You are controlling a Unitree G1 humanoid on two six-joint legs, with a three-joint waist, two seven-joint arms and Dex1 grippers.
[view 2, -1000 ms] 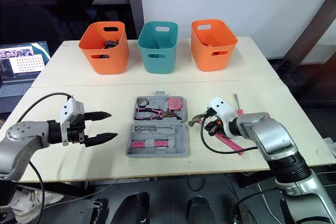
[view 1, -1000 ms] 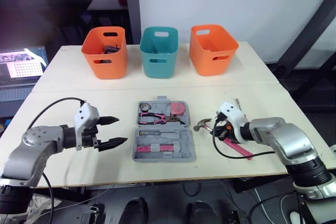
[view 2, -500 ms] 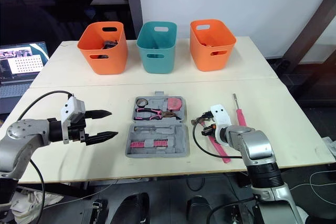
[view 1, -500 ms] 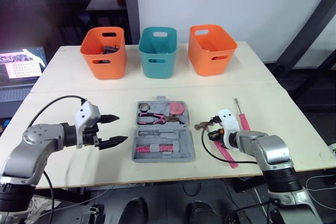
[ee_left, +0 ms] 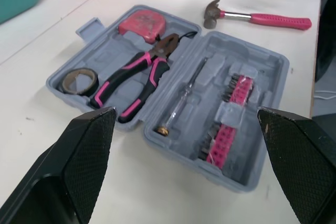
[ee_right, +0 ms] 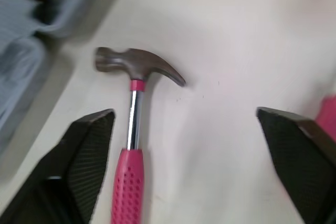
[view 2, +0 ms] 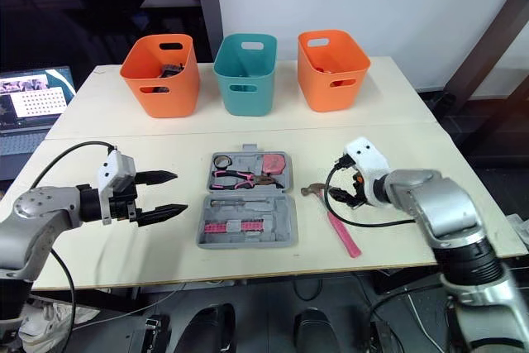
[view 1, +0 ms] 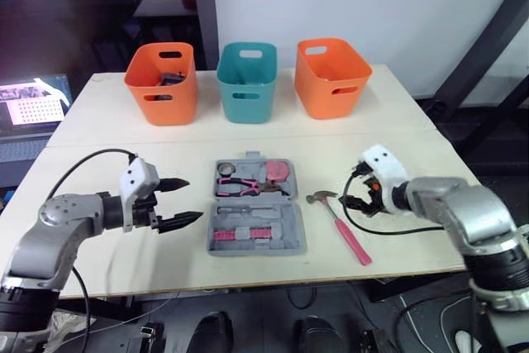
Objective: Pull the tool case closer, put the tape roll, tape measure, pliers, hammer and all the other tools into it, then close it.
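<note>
- Right gripper (ee_right: 184, 116): fingers spread wide, nothing held; it hovers to the right of the hammer (ee_right: 132, 129), whose head and upper shaft lie off toward the left finger; judged to be not yet lined up for a grasp near the neck.
- Left gripper (view 1: 191, 200): likewise wide open and empty; it points at the left side of the tool case (ee_left: 270, 64) and stands apart from it; judged ready to steady or drag the case.
- Tool case: open and flat at mid-table, near the front edge; tape roll (ee_left: 79, 81), pliers (ee_left: 137, 77) and tape measure (ee_left: 142, 23) sit in the far half; a slim screwdriver (ee_left: 184, 100) and a pink bit rack (ee_left: 228, 121) sit in the near half.
- Hammer: on the table (view 1: 107, 121) just right of the case, not touching it; head nearest the case; the pink handle runs out toward the front edge, so there is little margin there.
- Room: bare table on the left side of the case; the teal basket (view 1: 248, 93) and its two orange neighbours stand well back; no obstruction.
</note>
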